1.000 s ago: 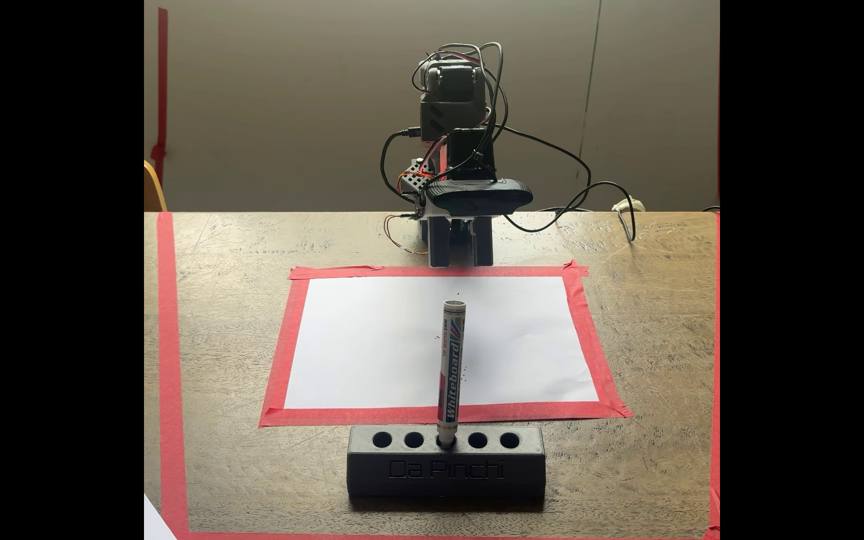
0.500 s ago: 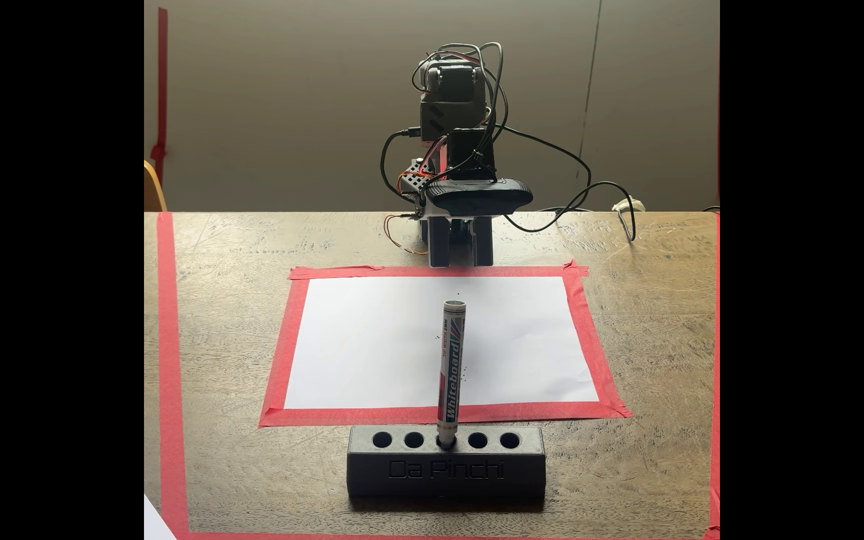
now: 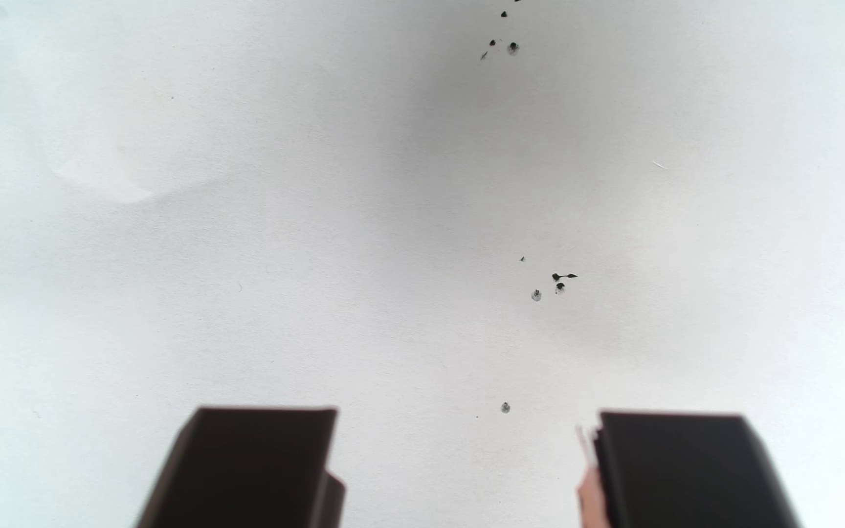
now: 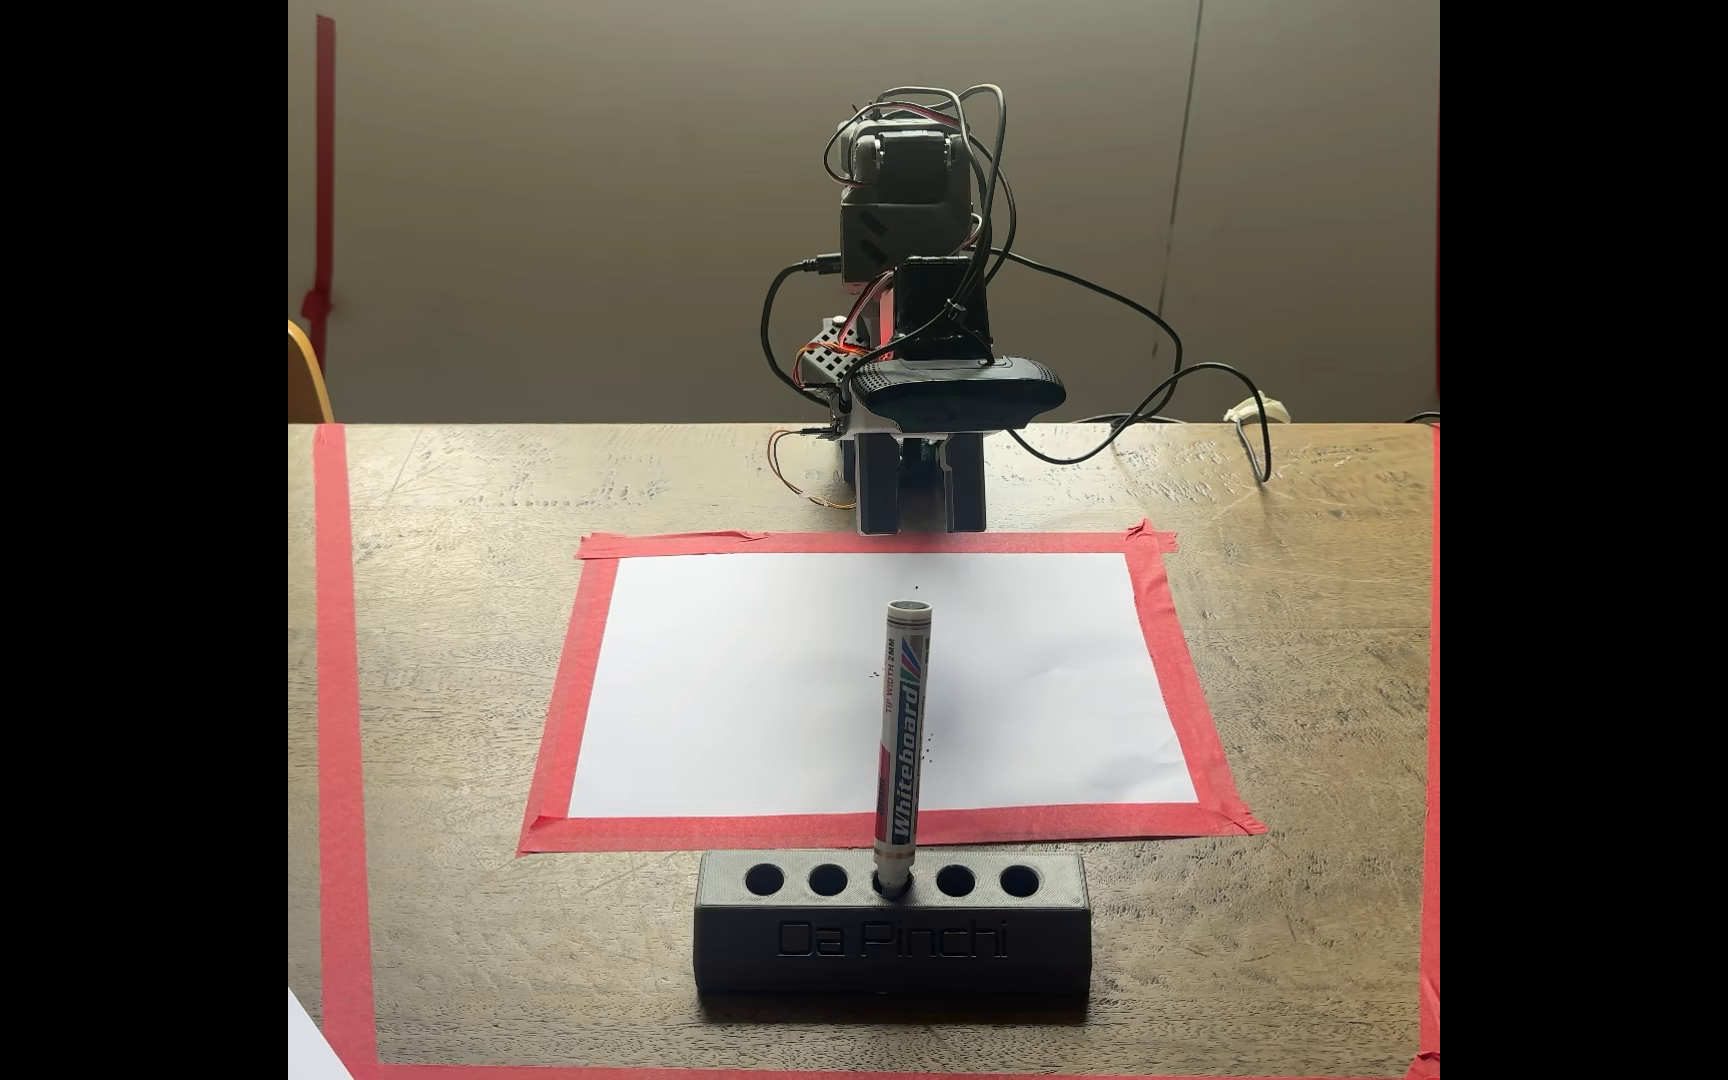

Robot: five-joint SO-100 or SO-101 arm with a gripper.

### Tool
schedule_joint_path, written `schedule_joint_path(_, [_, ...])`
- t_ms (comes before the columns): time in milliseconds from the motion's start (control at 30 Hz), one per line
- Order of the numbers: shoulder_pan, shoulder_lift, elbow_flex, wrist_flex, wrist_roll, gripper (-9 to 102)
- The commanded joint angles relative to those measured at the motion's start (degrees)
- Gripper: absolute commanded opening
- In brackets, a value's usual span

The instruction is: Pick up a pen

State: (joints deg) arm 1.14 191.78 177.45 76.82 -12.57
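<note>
Slim white whiteboard pen (image 4: 905,743) stands upright in the middle hole of the black five-hole holder block (image 4: 891,940), presenting its barrel for grasping; the tool (image 4: 920,514), jaws apart, hangs well behind it above the white paper sheet (image 4: 735,685).

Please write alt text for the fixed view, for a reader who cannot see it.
A white whiteboard pen stands upright in the middle hole of a black five-hole holder. Behind it lies white paper taped in red, and beyond it the gripper hangs open.
</note>
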Motion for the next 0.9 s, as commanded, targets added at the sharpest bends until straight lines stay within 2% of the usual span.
schedule_joint_path(0, [-0.18, 3.69, 0.7, -0.09, -0.44, 100])
schedule_joint_path(400, [0.44, -2.81, -4.66, -1.41, 0.09, 100])
schedule_joint_path(467, [0.53, -7.65, -8.79, -2.9, 0.18, 100])
schedule_joint_path(667, [3.87, -28.21, -22.41, -14.94, -0.18, 100])
schedule_joint_path(867, [5.01, -46.05, -40.08, -15.56, -0.53, 100])
